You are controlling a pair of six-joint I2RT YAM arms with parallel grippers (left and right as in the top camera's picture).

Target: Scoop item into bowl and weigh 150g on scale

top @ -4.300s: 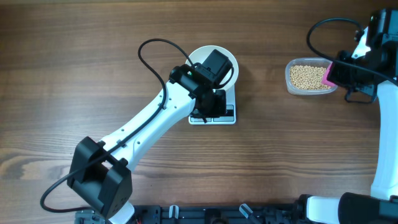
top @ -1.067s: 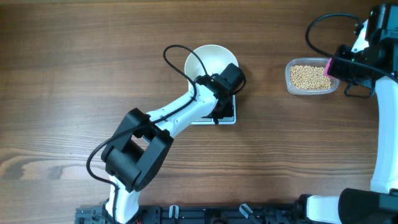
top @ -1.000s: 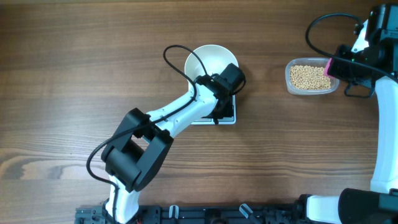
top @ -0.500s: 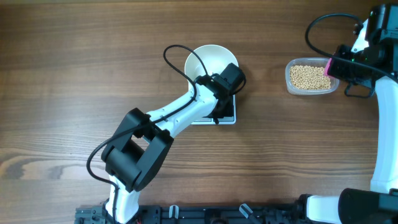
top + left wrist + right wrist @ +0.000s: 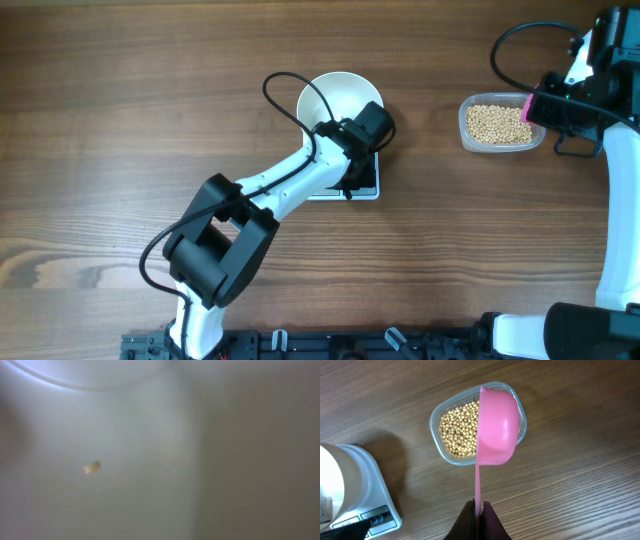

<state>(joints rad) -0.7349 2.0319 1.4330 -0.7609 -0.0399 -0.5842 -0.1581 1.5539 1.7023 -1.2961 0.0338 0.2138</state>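
Right wrist: right gripper (image 5: 479, 506) pinches the stiff pink scoop (image 5: 497, 425) by its thin handle over the tub (image 5: 434, 422) of loose, probably roll-prone beans (image 5: 457, 430); left gripper (image 5: 348, 178) is pressed shut.

The scoop (image 5: 496, 427) is plain pink, the soybeans (image 5: 457, 430) tan-yellow, their tub (image 5: 435, 435) clear. The bowl (image 5: 335, 95) and scale (image 5: 370, 485) are white, with a dark button panel (image 5: 374, 519). The table (image 5: 120, 120) is brown with streaked wood grain.
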